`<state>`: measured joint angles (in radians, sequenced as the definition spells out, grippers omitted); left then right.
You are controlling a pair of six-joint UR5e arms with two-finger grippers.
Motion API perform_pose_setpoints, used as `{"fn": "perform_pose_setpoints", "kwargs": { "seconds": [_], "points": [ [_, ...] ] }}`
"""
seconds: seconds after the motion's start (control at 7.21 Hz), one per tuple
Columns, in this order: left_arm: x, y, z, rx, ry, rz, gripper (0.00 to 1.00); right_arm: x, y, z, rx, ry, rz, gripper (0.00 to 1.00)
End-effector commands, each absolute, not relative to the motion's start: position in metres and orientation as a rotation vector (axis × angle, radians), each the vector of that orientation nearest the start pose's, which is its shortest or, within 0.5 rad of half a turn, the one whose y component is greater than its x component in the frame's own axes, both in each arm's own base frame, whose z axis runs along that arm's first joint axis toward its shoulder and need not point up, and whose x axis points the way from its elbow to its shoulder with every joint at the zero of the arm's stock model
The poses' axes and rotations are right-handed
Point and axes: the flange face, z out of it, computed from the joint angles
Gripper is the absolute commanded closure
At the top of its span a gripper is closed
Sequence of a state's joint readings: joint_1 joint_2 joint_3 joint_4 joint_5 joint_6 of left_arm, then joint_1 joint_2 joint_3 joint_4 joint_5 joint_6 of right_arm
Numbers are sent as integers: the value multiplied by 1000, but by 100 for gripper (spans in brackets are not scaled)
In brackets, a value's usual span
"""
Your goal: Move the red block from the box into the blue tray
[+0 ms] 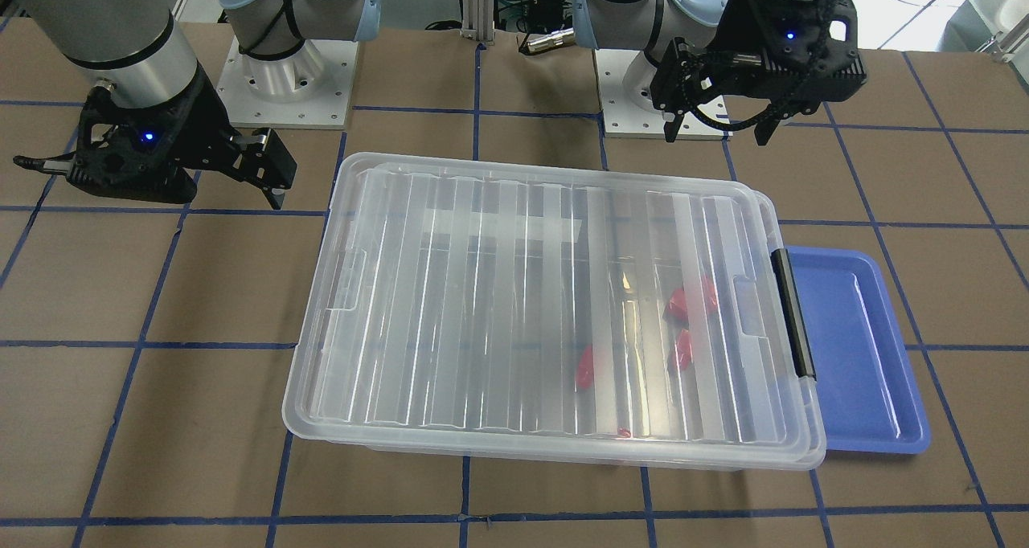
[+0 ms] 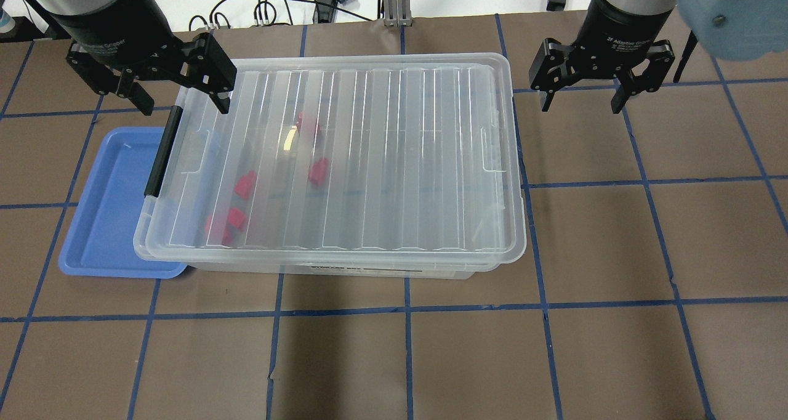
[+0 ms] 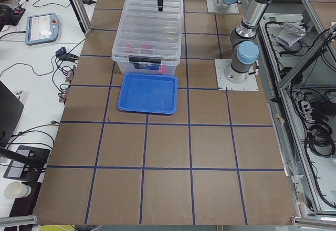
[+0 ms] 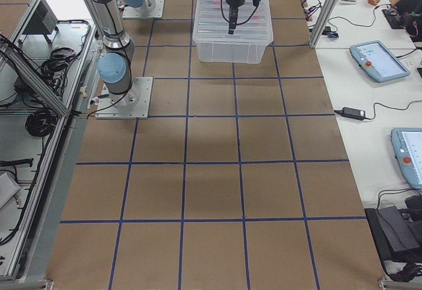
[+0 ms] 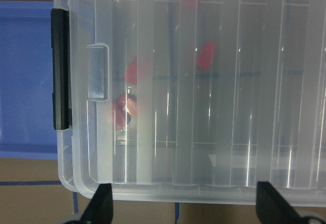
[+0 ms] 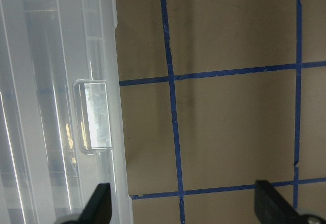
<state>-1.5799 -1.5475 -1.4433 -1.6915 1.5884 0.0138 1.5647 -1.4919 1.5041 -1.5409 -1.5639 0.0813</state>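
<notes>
The box (image 2: 369, 161) is a clear bin with its ribbed lid on and a black latch (image 2: 159, 155) on the short end by the blue tray (image 2: 104, 204). Several red blocks (image 2: 245, 185) lie inside it near the latch end; they also show in the left wrist view (image 5: 206, 55). The tray is empty and partly under the box's rim. My left gripper (image 2: 184, 108) is open and empty above the box's far latch-end corner. My right gripper (image 2: 581, 106) is open and empty above bare table beyond the box's other end.
The table is brown with blue tape grid lines (image 2: 535, 186). The arm bases (image 1: 285, 82) stand on the robot's side of the box. Operator tables with tablets and cables (image 3: 42, 29) flank the far side.
</notes>
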Motion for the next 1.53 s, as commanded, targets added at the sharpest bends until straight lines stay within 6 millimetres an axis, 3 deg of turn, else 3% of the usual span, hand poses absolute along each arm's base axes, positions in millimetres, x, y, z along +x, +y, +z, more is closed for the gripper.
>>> {"fn": "perform_pose_setpoints", "kwargs": {
  "seconds": [0.0,0.69,0.83,0.97,1.11,1.39],
  "points": [
    [-136,-480,550,36,3129,-48,0,131,-520,479,137,3135,65,0],
    [-136,-480,550,43,3122,-50,0,131,-522,480,140,3135,70,0],
    [-136,-480,550,43,3124,-50,0,132,-521,469,121,3149,110,0],
    [-136,-480,551,45,3127,-53,0,141,-543,438,111,3126,140,0],
    [-136,-479,553,43,3128,-57,0,151,-565,419,84,3121,24,0],
    [-136,-479,553,43,3128,-60,0,169,-577,376,17,3124,40,0]
  ]
}}
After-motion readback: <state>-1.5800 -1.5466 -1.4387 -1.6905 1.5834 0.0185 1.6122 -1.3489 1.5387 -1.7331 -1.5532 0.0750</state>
